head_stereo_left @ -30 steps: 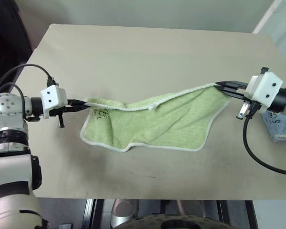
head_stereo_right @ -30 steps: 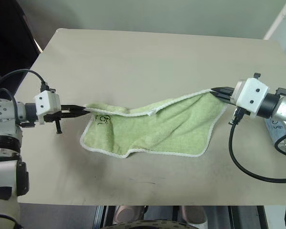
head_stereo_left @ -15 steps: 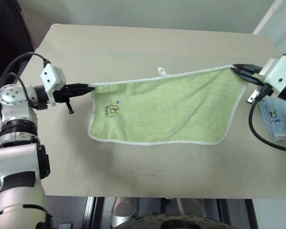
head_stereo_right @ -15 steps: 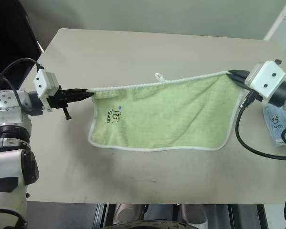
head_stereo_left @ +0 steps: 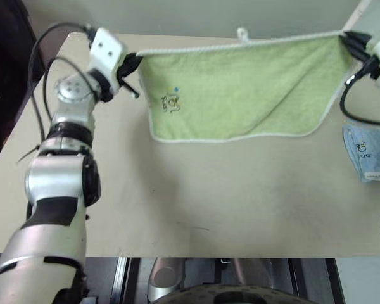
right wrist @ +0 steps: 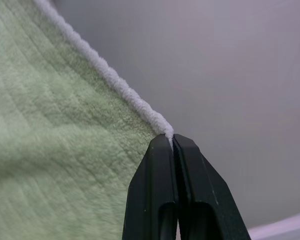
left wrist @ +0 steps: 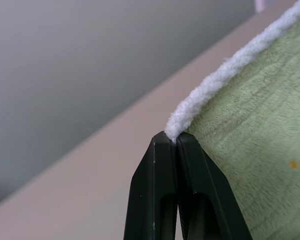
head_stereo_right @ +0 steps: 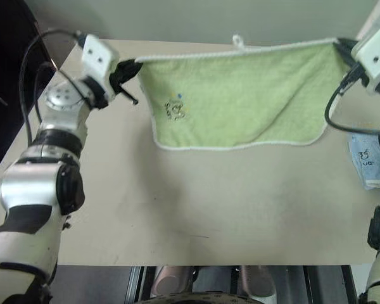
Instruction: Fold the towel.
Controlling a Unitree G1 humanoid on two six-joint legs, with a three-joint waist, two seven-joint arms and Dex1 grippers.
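The towel point(head_stereo_left: 240, 88), light green terry with white edging and a small dark print, hangs stretched flat in the air above the table point(head_stereo_left: 196, 196). My left gripper point(head_stereo_left: 137, 58) is shut on its upper left corner; the left wrist view has the black fingers point(left wrist: 155, 200) pinching the white edging. At the upper right corner my right gripper point(head_stereo_left: 346, 39) is shut on the edging too, its fingers point(right wrist: 152, 200) pressed together. A small white loop point(head_stereo_left: 242, 31) sticks up from the top edge. The towel's lower edge hangs free of the tabletop.
A smaller light blue cloth point(head_stereo_left: 372, 152) with a dark print lies folded on the table at the right edge. Black cables run along both arms. The beige tabletop stretches bare under and in front of the towel.
Both grippers rose and moved away from me with the towel's corners. The towel went from sagging on the table to hanging taut and lifted off it.
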